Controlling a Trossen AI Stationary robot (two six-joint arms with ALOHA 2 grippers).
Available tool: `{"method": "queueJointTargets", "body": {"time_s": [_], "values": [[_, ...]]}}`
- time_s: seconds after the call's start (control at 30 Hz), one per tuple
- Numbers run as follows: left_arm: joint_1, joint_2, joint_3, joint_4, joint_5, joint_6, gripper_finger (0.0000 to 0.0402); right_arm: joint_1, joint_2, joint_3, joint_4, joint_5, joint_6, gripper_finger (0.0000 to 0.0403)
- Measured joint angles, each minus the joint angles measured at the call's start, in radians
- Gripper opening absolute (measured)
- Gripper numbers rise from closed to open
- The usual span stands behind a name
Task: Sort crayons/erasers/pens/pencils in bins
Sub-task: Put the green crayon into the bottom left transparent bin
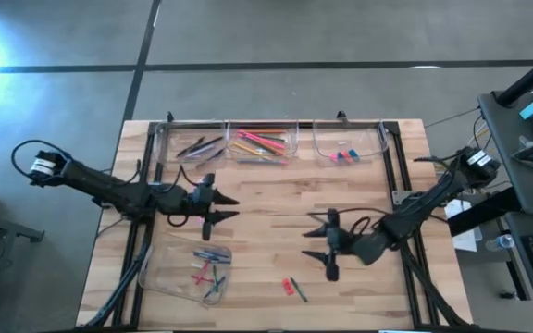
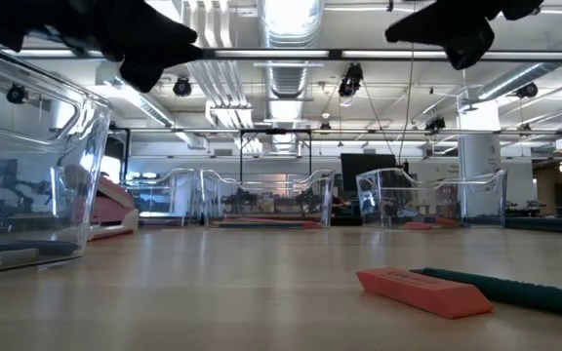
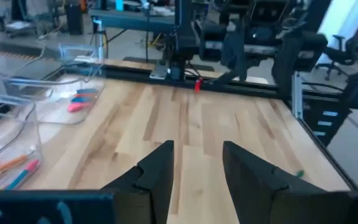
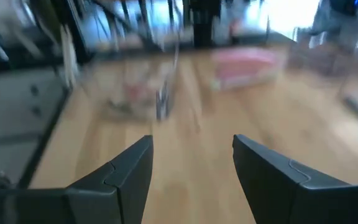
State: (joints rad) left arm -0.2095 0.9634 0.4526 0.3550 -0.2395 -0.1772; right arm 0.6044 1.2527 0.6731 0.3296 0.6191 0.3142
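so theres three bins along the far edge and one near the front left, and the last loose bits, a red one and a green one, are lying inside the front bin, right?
Not quite. The high view shows the red piece and green piece lying on the bare table, to the right of the front bin, not inside it. Everything else is right.

Bright overhead lights; right wrist view motion-blurred

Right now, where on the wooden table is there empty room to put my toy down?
Bare wood lies between the left gripper and right gripper, below the three clear plastic bins at the far edge. It is crowded near the fourth clear bin and the loose red and green sticks.
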Motion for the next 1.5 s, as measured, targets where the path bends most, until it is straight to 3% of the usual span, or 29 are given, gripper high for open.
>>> {"method": "queueJointTargets", "body": {"time_s": [0.33,0.73,0.97,1.27,1.5], "values": [[-0.003,-0.11,-0.065,0.034,-0.03,0.138,0.0123,0.026,0.311,0.475,-0.73,-0.124,0.386,0.021],[-0.009,-0.176,-0.064,0.148,-0.008,0.109,0.0123,0.116,0.647,0.844,-0.929,-0.256,0.578,0.021],[-0.036,-0.137,-0.065,0.155,0.017,0.105,0.0123,0.169,0.701,0.859,-0.981,-0.219,0.782,0.021],[-0.072,-0.079,-0.064,0.164,0.017,0.089,0.0123,0.182,0.803,0.856,-1.0,-0.223,0.839,0.021],[-0.115,-0.06,-0.064,0.183,0.017,0.078,0.0123,0.191,0.803,0.85,-1.082,-0.171,0.948,0.021]]}}
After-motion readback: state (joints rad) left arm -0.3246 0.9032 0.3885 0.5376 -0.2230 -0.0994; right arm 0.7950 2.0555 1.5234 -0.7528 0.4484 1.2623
